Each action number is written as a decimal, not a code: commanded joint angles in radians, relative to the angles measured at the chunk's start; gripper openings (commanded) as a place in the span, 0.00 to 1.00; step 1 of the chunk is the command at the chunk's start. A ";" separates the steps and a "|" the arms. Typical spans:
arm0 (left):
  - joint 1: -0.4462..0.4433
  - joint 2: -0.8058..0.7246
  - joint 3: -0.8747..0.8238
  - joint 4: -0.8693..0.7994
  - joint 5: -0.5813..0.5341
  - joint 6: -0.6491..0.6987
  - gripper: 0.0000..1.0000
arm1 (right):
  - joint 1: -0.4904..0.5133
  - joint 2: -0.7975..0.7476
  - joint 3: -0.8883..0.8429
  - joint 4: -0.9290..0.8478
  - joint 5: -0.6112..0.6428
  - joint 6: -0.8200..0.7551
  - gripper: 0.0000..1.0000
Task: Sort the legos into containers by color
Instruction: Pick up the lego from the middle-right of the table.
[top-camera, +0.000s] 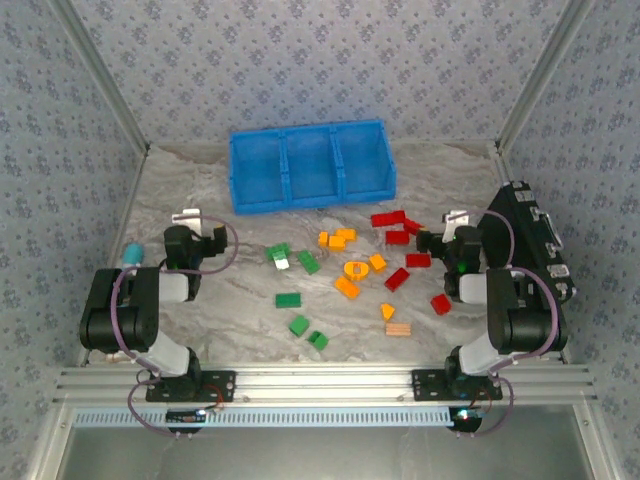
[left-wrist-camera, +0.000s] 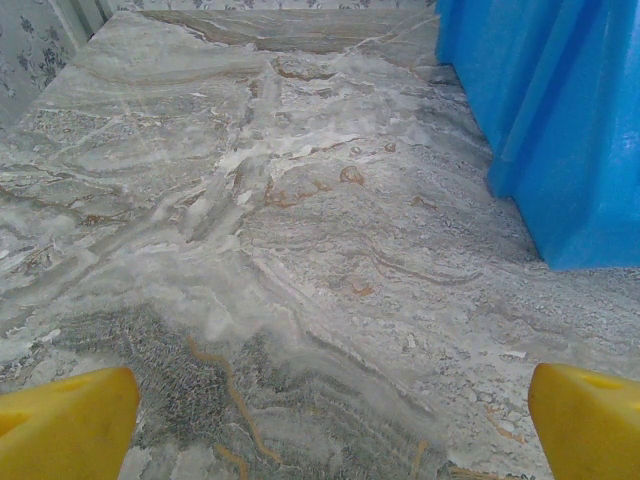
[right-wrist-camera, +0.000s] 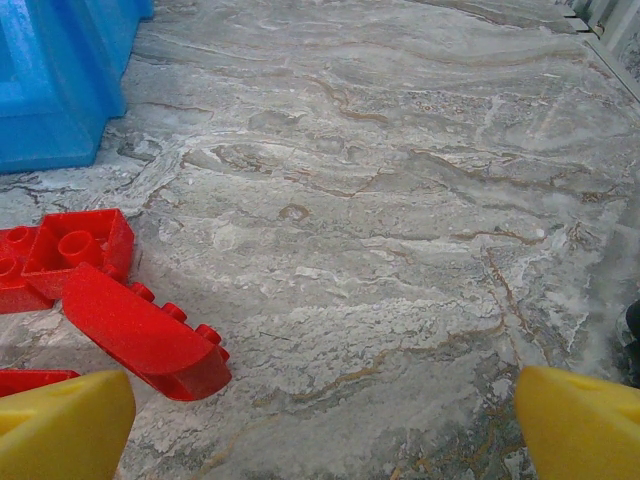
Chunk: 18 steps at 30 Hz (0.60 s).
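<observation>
Lying scattered over the middle of the grey-veined marble-look tabletop (top-camera: 190, 180), the small plastic lego bricks (top-camera: 388, 278) form three loose patches: green bricks (top-camera: 308, 261) on the left, orange-yellow bricks (top-camera: 346, 287) in the centre with an orange ring-shaped piece (top-camera: 356, 268) among them, and red bricks (top-camera: 388, 219) on the right. All of them sit on the table, on the near side of the bright blue rectangular plastic bin (top-camera: 312, 203), which stands at the far edge with three side-by-side compartments.

In the right wrist view, a curved red brick (right-wrist-camera: 145, 340) lies just beside a square studded red brick (right-wrist-camera: 80, 250), with a corner of the bin beyond them at the upper left.

The right gripper (top-camera: 450, 222) hovers next to the red patch, jaws spread wide, its yellow fingertips (right-wrist-camera: 60, 425) holding nothing. The left gripper (top-camera: 197, 222) sits left of the green patch, likewise spread wide and empty over bare marble.

A small tan striped wooden block (top-camera: 398, 328) rests near the front edge. A black hard case (top-camera: 530, 240) leans at the right side.
</observation>
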 joint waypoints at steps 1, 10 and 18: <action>0.022 -0.004 0.015 -0.002 0.043 -0.006 1.00 | -0.005 0.001 0.017 0.006 -0.009 0.003 0.99; 0.019 -0.004 0.016 -0.002 0.039 -0.004 1.00 | -0.008 0.002 0.016 0.006 -0.013 0.004 0.99; -0.089 -0.282 0.250 -0.546 -0.104 -0.045 1.00 | 0.058 -0.153 0.320 -0.594 0.015 0.013 0.99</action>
